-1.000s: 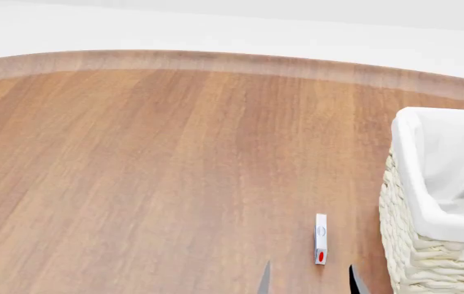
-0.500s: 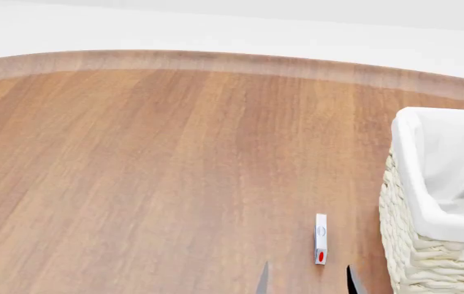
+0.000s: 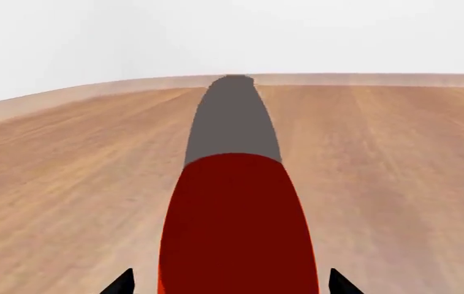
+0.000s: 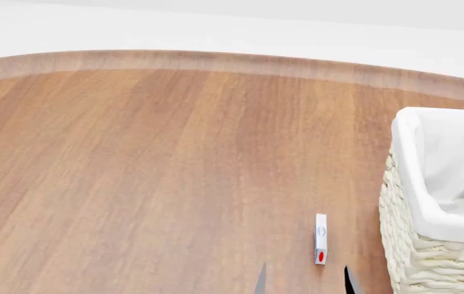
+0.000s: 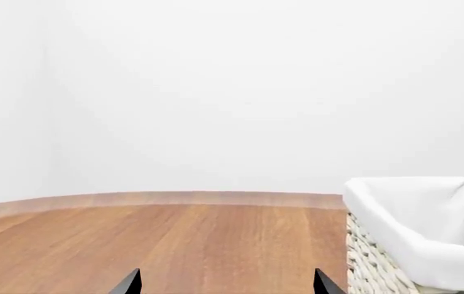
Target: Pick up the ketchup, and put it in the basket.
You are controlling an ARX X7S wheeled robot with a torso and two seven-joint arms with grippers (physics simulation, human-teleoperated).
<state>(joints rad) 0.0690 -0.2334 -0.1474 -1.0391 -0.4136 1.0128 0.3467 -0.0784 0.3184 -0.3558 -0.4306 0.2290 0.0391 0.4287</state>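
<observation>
In the left wrist view a dark red body tapering to a grey end (image 3: 236, 226) lies lengthwise between my left gripper's (image 3: 230, 285) fingertips, very close to the camera. It looks like the ketchup bottle, but no label shows. The fingertips (image 3: 121, 283) stand wide apart with a gap on each side of it. The ketchup does not show in the head view. The cream wicker basket (image 4: 428, 257) with a white liner stands at the table's right; it also shows in the right wrist view (image 5: 379, 257). My right gripper (image 4: 304, 280) is open and empty, left of the basket (image 5: 225, 285).
A small white block with a grey circle and a red spot (image 4: 321, 239) lies on the wooden table (image 4: 150, 171) just ahead of the right fingertips. The table's curved far edge (image 4: 215, 60) meets a white wall.
The right fingertips in the head view have slid slightly left and down. The basket and the small white block have not moved.
</observation>
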